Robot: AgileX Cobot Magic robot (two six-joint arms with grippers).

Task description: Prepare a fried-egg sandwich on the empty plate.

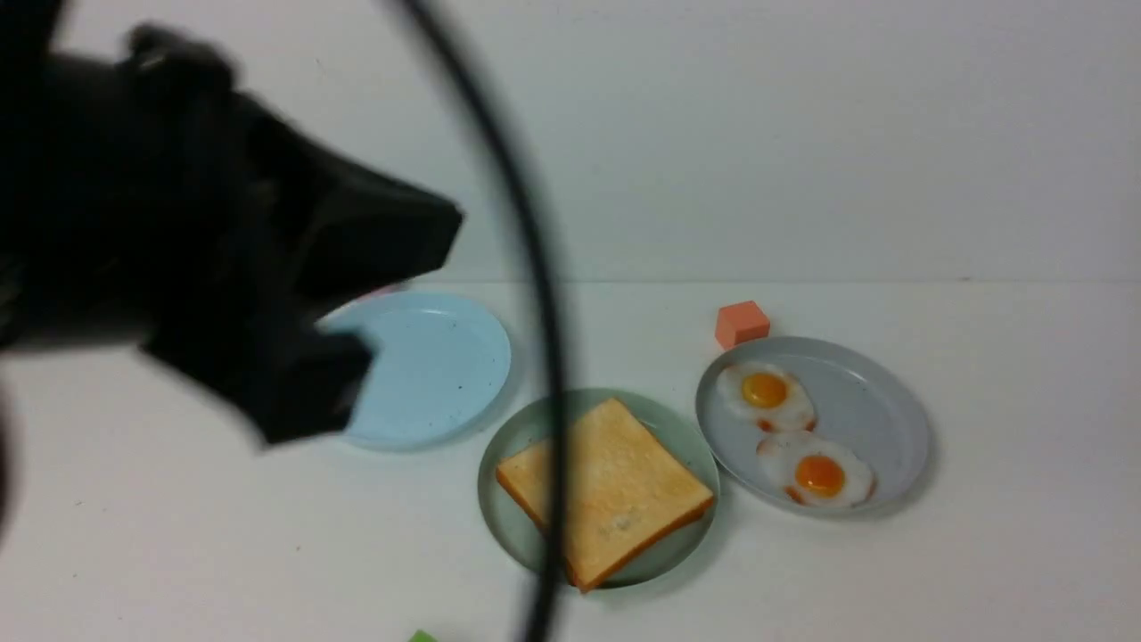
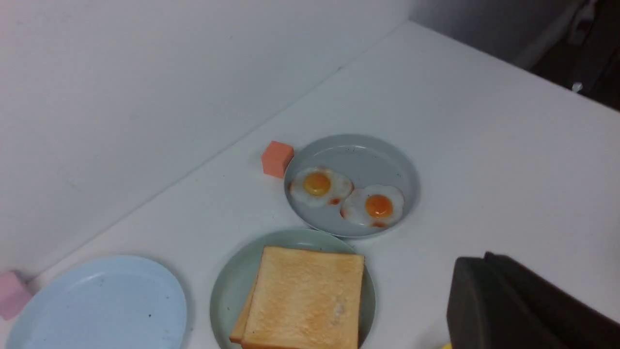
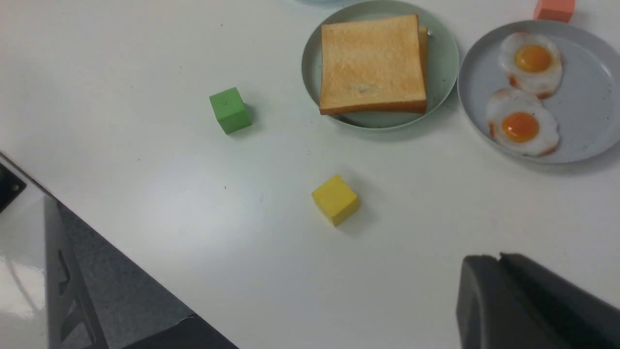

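Toast slices on mint plate

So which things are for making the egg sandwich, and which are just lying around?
For the sandwich: toast slices, fried eggs, empty light blue plate.
Just lying about: orange cube, green cube, yellow cube, pink cube.

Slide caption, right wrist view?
Two stacked toast slices on green plate, two fried eggs on grey plate, green cube and yellow cube nearby.
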